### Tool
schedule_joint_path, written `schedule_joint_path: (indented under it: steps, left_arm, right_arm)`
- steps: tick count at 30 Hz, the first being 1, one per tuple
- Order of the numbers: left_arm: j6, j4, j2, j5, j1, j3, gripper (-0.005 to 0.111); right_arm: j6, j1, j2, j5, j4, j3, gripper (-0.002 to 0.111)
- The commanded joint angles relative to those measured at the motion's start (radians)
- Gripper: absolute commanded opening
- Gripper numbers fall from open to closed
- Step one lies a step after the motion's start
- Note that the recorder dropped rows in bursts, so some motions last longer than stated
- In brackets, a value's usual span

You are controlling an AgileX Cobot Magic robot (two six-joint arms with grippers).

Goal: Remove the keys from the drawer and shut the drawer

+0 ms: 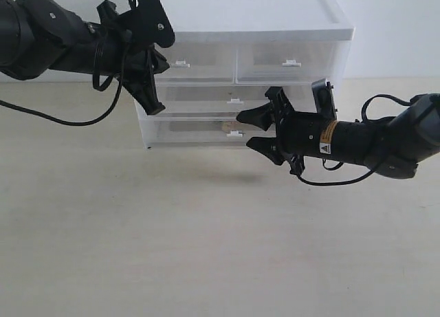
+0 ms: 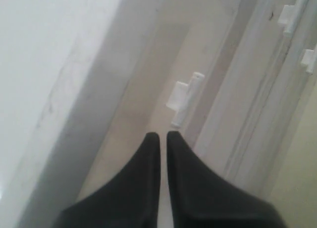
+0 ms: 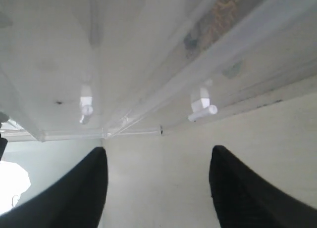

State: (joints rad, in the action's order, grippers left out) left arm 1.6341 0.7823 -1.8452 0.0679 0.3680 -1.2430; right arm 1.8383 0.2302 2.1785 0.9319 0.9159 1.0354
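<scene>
The right gripper (image 1: 246, 129) hangs in front of the cabinet (image 1: 330, 21) with its black, tapered jaws spread wide one above the other. It holds nothing, and in the right wrist view (image 3: 158, 150) the tips stand clear of the cabinet front. The left gripper (image 1: 155, 109) points down at the cabinet's left front edge, jaws pressed together and empty; its wrist view (image 2: 163, 136) shows the two wedge-shaped fingers meeting before a small white tab, though which tier that tab belongs to cannot be told. Behind the right gripper the arm carries an orange-yellow band and a white warning label (image 1: 324, 148) with a triangle, its writing too small to read. The lowest drawer (image 1: 185, 131) runs the full width of the cabinet in frosted, translucent white plastic and sits pushed in, its front level with the tiers above. Its tab handle (image 1: 235, 133) lies just beside the right gripper's tips. The keys (image 1: 229, 126) lie inside this drawer at mid-width of the cabinet, a dim golden blur through the front, directly above the handle. Over it come the equally wide middle drawer (image 1: 199, 97) and two half-width drawers (image 1: 275, 62) under an opaque white top. The cabinet stands on a matte, pale beige tabletop (image 1: 206, 248) against a plain white wall (image 1: 399, 28). Black cables (image 1: 62, 117) loop from both arms.
</scene>
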Motion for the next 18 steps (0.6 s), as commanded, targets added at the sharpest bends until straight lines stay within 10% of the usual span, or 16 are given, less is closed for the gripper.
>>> schedule_joint_path:
  steps: [1, 18]
  left_arm:
    - [-0.003, 0.007, -0.019, -0.146, -0.009, -0.037, 0.004]
    - [-0.003, 0.009, -0.019, -0.158, -0.009, -0.037, 0.004]
  right_arm:
    - [0.003, 0.001, -0.001, -0.016, 0.028, 0.005, 0.054]
    - [0.129, 0.023, 0.087, -0.051, 0.036, 0.116, 0.054]
